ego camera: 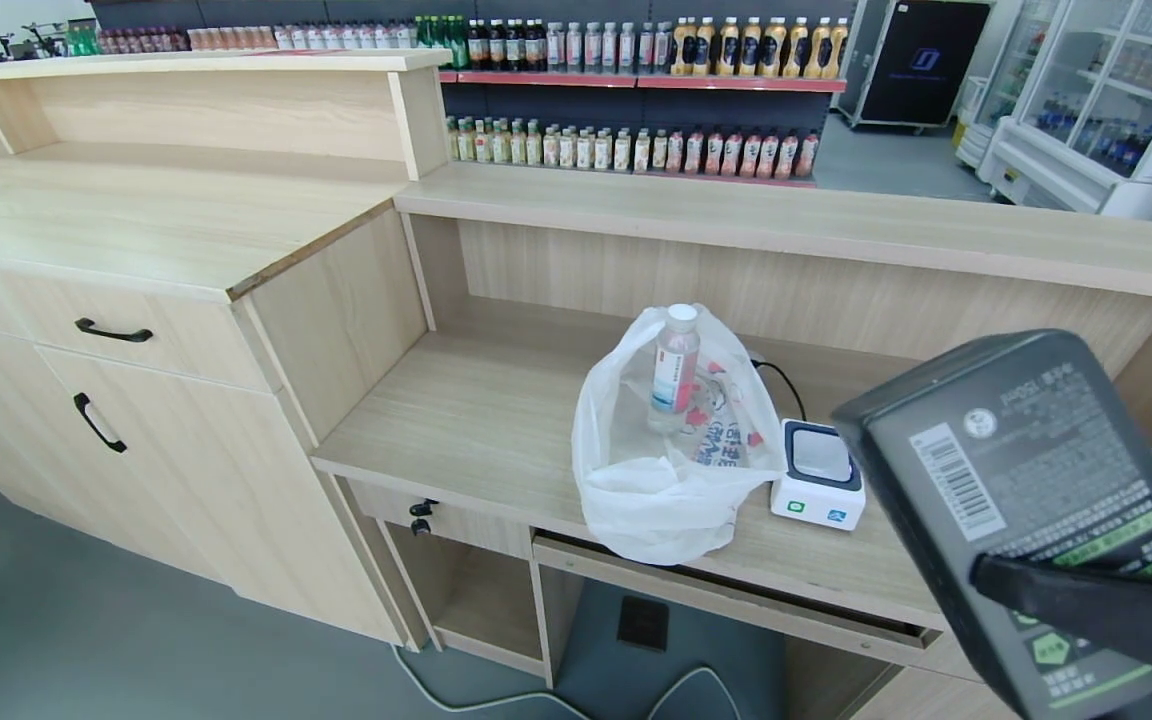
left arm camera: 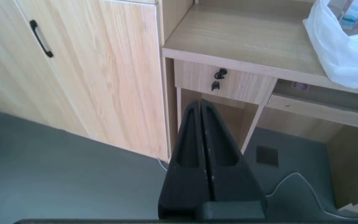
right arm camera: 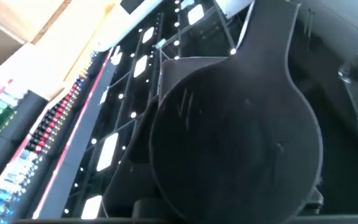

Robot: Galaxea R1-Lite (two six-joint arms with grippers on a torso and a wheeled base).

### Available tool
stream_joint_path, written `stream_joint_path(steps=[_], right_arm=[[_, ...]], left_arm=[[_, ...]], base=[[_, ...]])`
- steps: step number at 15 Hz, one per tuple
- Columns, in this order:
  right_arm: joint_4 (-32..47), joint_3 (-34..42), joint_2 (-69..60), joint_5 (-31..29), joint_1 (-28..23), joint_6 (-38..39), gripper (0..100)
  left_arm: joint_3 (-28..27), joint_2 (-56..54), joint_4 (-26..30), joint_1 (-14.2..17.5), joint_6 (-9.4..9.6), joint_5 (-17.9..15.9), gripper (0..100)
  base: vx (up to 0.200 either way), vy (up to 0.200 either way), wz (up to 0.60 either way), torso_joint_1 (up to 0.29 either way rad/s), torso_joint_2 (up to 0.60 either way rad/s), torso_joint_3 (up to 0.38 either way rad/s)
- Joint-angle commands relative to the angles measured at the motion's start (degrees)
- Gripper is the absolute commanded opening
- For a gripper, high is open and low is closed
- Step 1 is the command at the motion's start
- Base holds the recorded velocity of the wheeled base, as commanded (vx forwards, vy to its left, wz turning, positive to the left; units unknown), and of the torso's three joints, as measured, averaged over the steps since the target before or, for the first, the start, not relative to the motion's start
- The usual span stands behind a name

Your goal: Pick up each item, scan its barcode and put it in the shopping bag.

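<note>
Close in on the right, the dark grey package [ego camera: 1026, 500] reads as smooth matt plastic with a faintly sheened printed label, and farther off the shopping bag [ego camera: 656, 490] is thin, crinkled, milky-white plastic film with a soft gloss. The bottle [ego camera: 674, 370] is clear plastic with a white plastic cap, and the scanner [ego camera: 818, 485] shows shiny white moulded plastic around a grey glassy window. The counter [ego camera: 476, 420] is pale wood-grain, smooth and matt, its drawer handles [ego camera: 113, 332] on the left matt black, metal or plastic I can't tell, and the left gripper [left arm camera: 200, 112] is smooth matt black plastic.
</note>
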Motion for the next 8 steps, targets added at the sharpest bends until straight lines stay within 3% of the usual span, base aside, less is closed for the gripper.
stream_joint_path(steps=[1,8], right_arm=[[0.0,0.1,-0.8,0.0,0.7,0.4,0],[1.2,0.0,2.7,-0.1,2.4,4.9,0]], left_arm=[[0.0,0.0,0.0,0.0,0.00,0.0,0],[0.0,0.0,0.0,0.0,0.00,0.0,0]], base=[[0.000,0.000,0.00,0.000,0.00,0.000],[0.000,0.000,0.00,0.000,0.00,0.000]])
